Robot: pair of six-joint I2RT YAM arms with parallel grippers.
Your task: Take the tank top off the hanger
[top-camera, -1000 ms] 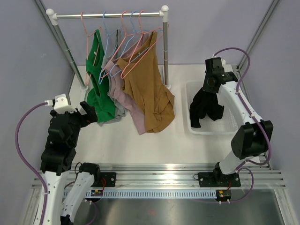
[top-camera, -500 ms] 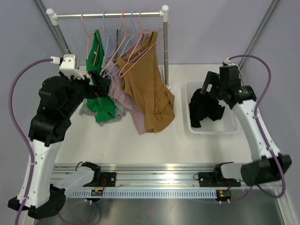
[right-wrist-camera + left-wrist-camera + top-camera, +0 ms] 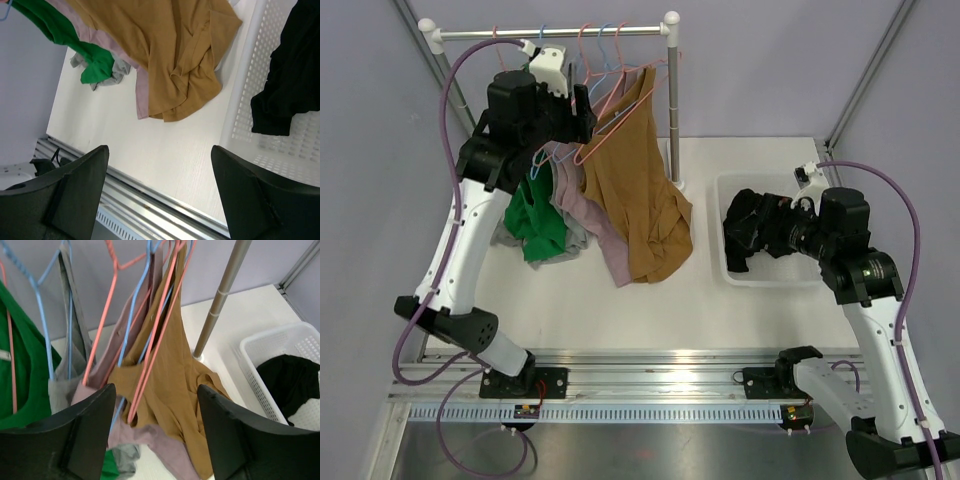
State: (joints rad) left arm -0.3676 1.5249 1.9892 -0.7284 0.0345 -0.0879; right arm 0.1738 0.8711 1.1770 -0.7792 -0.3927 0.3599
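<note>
Tank top in brown (image 3: 635,190), judged to be the one to take off next, hangs on a pink hanger (image 3: 603,130) from the rail (image 3: 550,32) at 12 o'clock of the worktop (image 3: 650,310). It is the outermost of the row, with a mauve top (image 3: 585,205) and a green top (image 3: 535,220) crowded behind it toward 9 o'clock, so it is the only one reachable without disturbing the others. Its lower part seems to slump onto the worktop.

The left tool (image 3: 578,115) is lifted to hanger height at 11 o'clock. Its jaws are spread wide and grip nothing. In the left wrist view its fingers (image 3: 95,415) frame the hanger wires and the brown shoulder cloth, which looks like lining up for a pinch near the strap, where the cloth has to slip off the wire.

The right tool (image 3: 772,225) is raised at 3 o'clock over the white basket (image 3: 775,280), its jaws also wide and empty. A black garment (image 3: 755,235) lies in that basket, so it probably serves as the drop spot, and this arm is kept out of the left one's way.
</note>
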